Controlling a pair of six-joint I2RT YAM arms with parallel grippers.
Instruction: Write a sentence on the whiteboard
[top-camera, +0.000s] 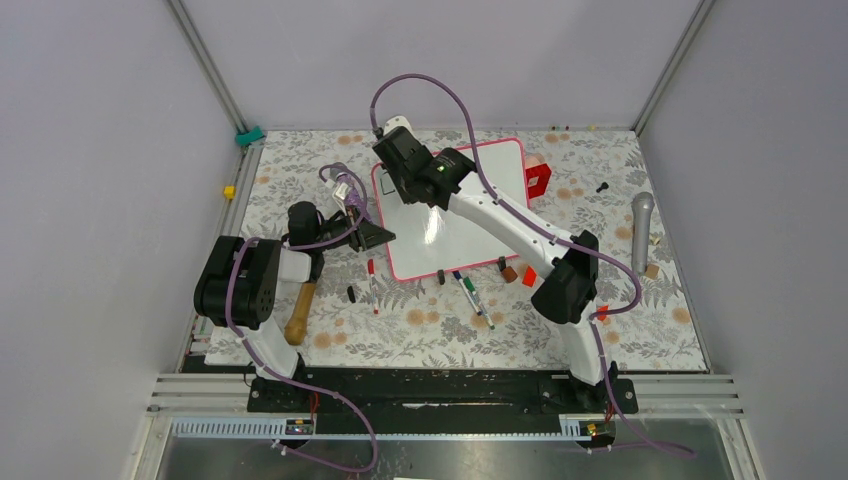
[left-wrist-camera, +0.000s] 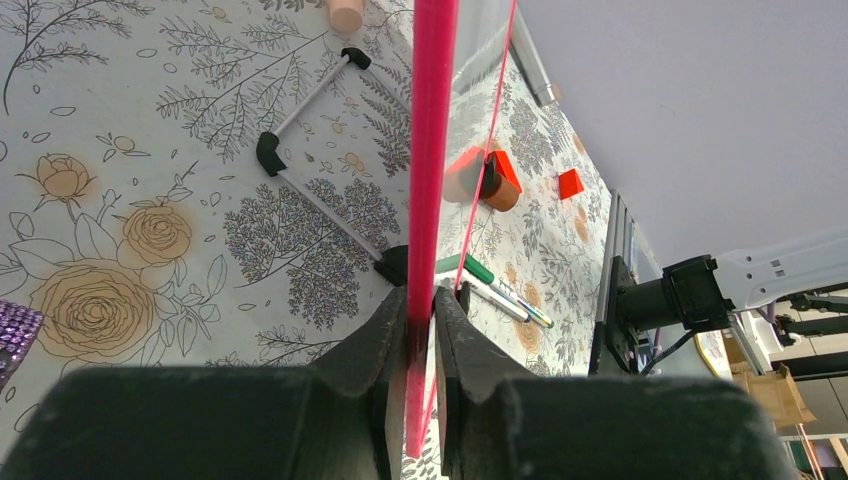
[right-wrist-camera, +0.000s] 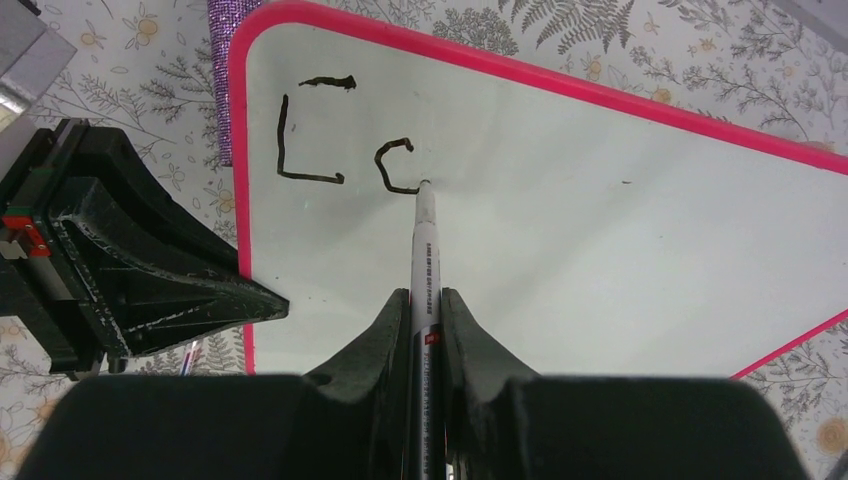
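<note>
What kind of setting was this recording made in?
Likely a robot lab test cell: plain grey panel walls on aluminium posts box in a floral-cloth table, and a black base rail carries the left arm and right arm.

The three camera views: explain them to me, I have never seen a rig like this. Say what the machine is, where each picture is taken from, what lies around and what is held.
This is a pair of robot arms bolted at the near edge of a table with a floral cover. The overhead view looks down from above and behind, with the left arm on the left and the right arm on the right. The other two pictures come from a camera on each wrist, looking past that arm's own two fingers. The left gripper is shut on the pink edge of the whiteboard, apparently to steady it. The right gripper is shut on a marker whose tip touches the board beside the first black strokes. Around the board lie loose markers, a microphone, a wooden-handled tool and a red block.
</note>
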